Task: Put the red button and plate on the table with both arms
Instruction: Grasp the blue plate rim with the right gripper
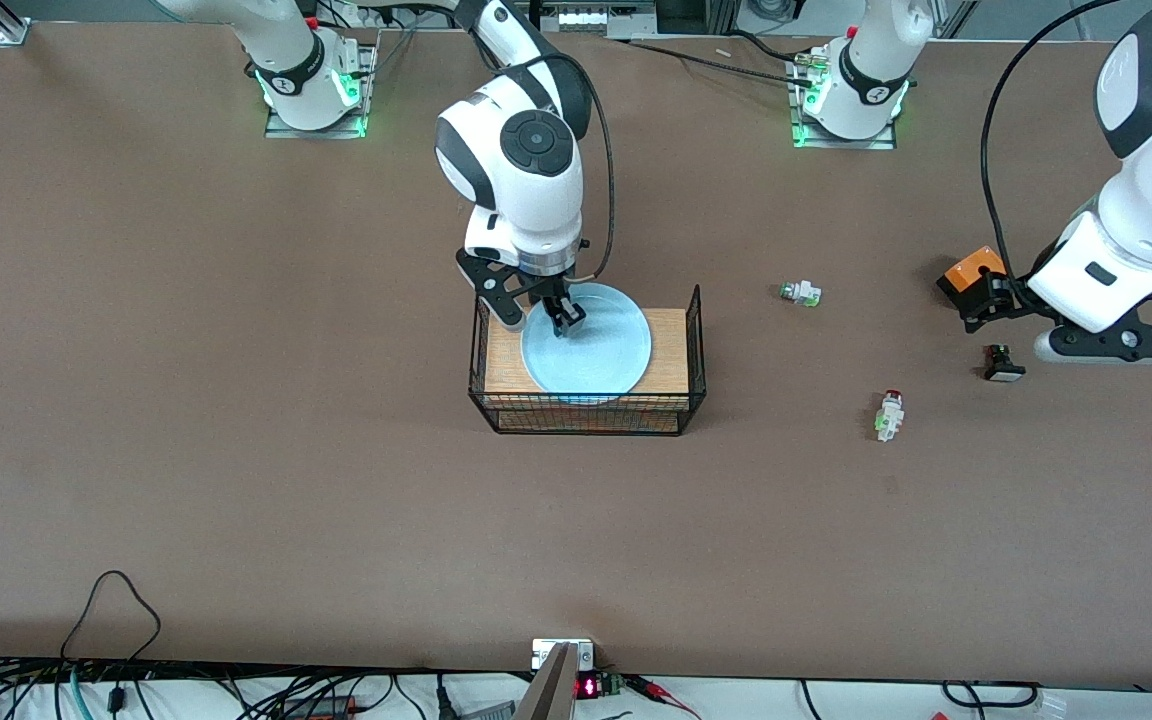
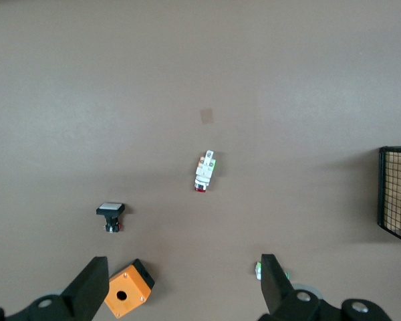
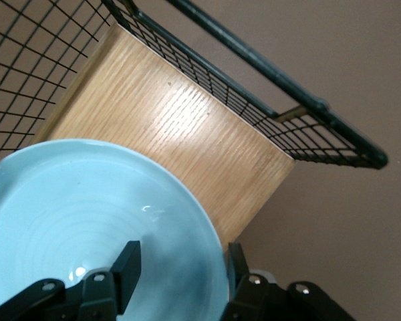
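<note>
Button lies flat on the table; plate sits level on the rack.

The red button [image 1: 890, 414] points its cap toward the arms' bases; the left gripper [image 2: 180, 284] hangs open, and the right gripper [image 1: 548, 312] straddles the plate [image 1: 591, 345] rim, not yet clamped.

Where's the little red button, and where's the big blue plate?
tiny white push-button with red cap [image 1: 890, 413], front view, white body.
round light-blue plate [image 1: 601, 350], front view, bare inner surface.

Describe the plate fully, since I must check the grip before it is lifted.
The plate is round, shallow, plain light blue, smooth and glossy like glazed ceramic, with faint rings inside. It lies flat on the wooden top of the black wire rack, its rim overhanging the wood's edge. The right gripper straddles the rim on the robots' side, one of the jaws inside the plate, one outside.
</note>
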Available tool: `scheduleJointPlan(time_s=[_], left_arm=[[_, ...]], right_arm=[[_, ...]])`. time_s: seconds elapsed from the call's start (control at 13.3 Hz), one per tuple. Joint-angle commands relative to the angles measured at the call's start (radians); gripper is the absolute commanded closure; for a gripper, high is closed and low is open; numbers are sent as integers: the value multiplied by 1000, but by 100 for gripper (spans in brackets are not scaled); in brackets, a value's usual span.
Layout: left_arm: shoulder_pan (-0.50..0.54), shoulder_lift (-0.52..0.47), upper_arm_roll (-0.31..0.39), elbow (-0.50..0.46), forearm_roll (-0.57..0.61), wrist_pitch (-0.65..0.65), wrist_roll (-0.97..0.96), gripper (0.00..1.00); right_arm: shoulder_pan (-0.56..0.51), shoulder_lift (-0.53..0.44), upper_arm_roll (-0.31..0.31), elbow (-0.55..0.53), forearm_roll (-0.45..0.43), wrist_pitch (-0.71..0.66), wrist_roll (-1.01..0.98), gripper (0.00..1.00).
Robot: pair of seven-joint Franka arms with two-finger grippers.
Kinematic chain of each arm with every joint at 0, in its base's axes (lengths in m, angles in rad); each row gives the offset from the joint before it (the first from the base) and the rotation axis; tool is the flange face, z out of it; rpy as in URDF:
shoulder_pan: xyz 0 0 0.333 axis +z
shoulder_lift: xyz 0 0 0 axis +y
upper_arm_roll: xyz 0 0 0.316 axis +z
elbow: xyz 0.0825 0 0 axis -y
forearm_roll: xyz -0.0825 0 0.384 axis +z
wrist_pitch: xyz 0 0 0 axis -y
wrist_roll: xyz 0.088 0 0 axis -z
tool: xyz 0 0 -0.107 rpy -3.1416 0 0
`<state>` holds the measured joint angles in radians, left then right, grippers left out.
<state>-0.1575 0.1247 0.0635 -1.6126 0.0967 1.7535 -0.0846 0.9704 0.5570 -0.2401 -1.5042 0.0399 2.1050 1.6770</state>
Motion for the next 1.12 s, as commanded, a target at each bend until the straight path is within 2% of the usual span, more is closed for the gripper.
scheduleJointPlan(time_s=[0.0, 0.15, 0.22, 0.45, 0.52, 1.05], left_arm=[[-8, -53, 19, -75, -25, 38, 70, 0], [-8, -46, 19, -70, -25, 38, 75, 0], [-10, -46, 19, -70, -25, 37, 75, 0], [-11, -45, 18, -69, -25, 26, 75, 0], [-10, -43, 18, -63, -26, 26, 77, 0], [-13, -43, 18, -59, -29, 26, 75, 0]], right_arm=[[14, -6, -11, -1, 3, 0, 13, 42], [13, -5, -11, -1, 5, 0, 13, 57], [13, -5, -11, -1, 12, 1, 13, 68], [13, -3, -11, -1, 69, 3, 12, 88], [13, -2, -11, -1, 69, 3, 12, 98], [14, -35, -10, 2, 69, -51, 3, 100]])
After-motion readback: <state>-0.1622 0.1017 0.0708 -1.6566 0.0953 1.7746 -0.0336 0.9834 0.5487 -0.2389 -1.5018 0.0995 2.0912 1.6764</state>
